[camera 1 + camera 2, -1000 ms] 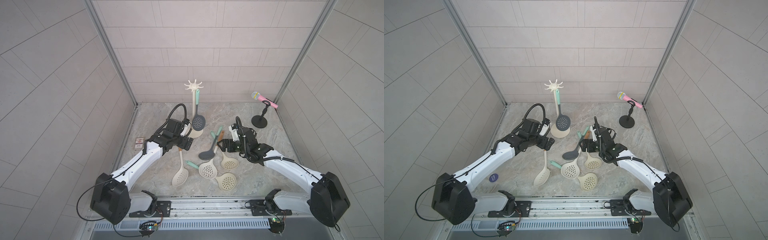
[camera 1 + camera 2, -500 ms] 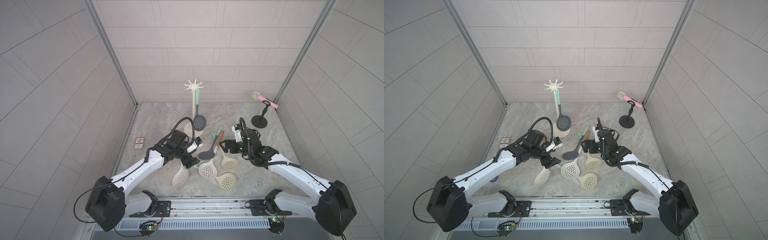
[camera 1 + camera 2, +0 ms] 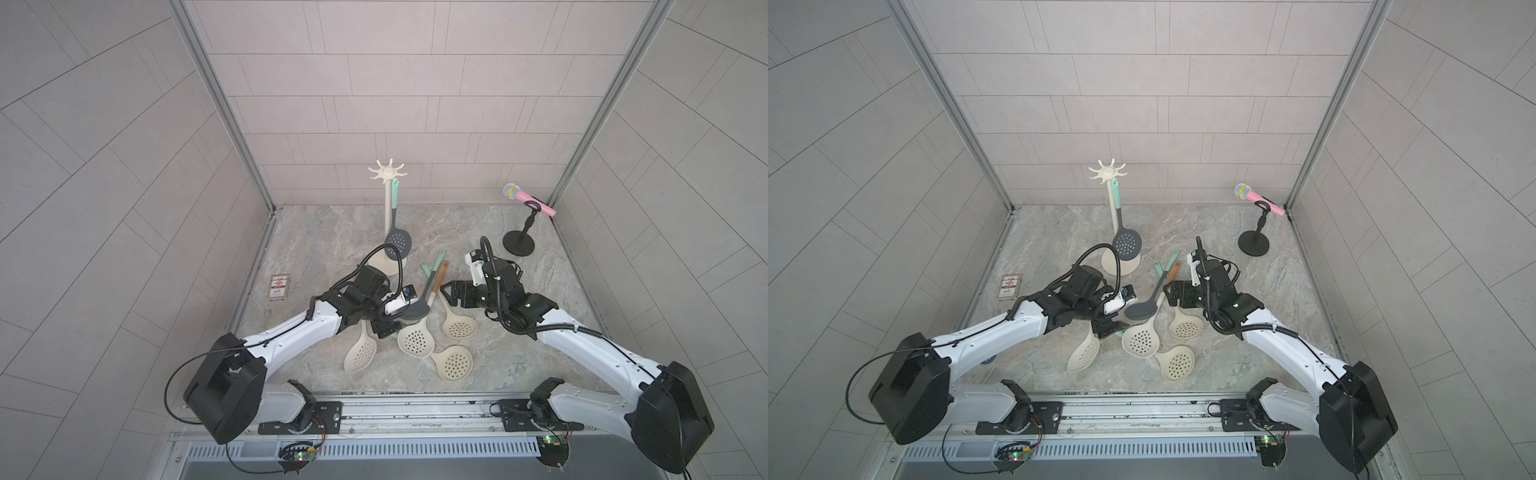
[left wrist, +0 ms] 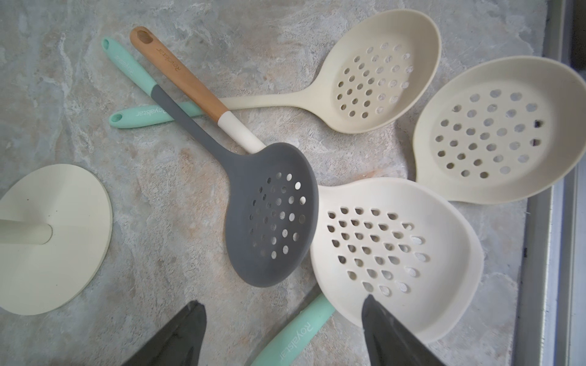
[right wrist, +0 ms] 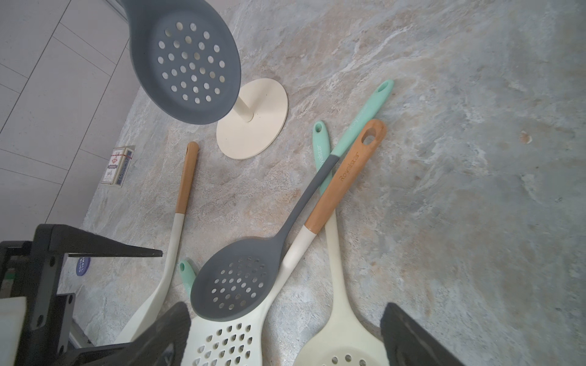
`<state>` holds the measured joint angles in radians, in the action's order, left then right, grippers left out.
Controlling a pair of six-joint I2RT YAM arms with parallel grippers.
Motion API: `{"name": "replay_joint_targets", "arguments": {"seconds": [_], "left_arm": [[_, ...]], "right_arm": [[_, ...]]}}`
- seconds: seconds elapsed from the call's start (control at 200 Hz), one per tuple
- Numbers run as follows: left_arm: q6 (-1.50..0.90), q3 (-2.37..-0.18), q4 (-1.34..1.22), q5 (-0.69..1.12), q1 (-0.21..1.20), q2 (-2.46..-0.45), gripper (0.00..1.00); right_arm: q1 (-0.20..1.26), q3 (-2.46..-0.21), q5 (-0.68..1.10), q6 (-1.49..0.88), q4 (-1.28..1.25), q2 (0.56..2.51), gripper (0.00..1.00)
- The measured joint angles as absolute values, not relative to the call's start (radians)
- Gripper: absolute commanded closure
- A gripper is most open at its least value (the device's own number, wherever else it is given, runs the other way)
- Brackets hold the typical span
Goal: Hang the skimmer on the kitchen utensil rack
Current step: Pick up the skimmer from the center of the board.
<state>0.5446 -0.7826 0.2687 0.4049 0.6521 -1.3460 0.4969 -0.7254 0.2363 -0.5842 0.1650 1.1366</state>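
Note:
The kitchen utensil rack [image 3: 388, 216], cream-white with a hook crown, stands at the back. A grey skimmer [image 3: 398, 241] with a mint handle hangs from it. Several skimmers lie in a heap in front: a grey one [image 3: 415, 310] and cream ones [image 3: 414, 340], some crossing. My left gripper [image 4: 282, 320] is open, low over the heap. A mint handle [image 4: 295, 336] lies between its fingers, running under the cream head [image 4: 393, 253]. My right gripper [image 5: 285, 320] hangs open over the heap's right side, holding nothing; in a top view this right gripper [image 3: 446, 293] points left.
A pink microphone [image 3: 528, 198] sits on a short black stand [image 3: 518, 245] at the back right. A card box [image 3: 279, 286] lies by the left wall. One more cream skimmer [image 3: 360, 353] lies under the left arm. A metal rail [image 3: 415, 405] borders the front.
My left arm has swung from beside the rack's base forward onto the heap, and its jaws have narrowed a little. The right arm has barely shifted.

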Motion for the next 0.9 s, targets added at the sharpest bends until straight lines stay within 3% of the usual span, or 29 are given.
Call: {"name": "replay_joint_targets", "arguments": {"seconds": [0.19,0.696,0.816,0.901], "left_arm": [[0.569,-0.783,0.238,0.404,0.662,-1.417,0.33],[0.597,-0.853,0.206,0.422,0.683,-1.555,0.44],[0.602,-0.878,0.208,0.424,0.686,-1.588,0.54],[0.603,-0.894,0.213,0.426,0.691,-1.610,0.67]], "right_arm": [[0.488,-0.725,0.235,-0.584,0.166,1.137,0.05],[0.426,-0.725,0.253,-0.576,0.179,1.111,0.04],[0.414,-0.725,0.262,-0.574,0.180,1.109,0.04],[0.406,-0.725,0.267,-0.571,0.181,1.109,0.04]]}}
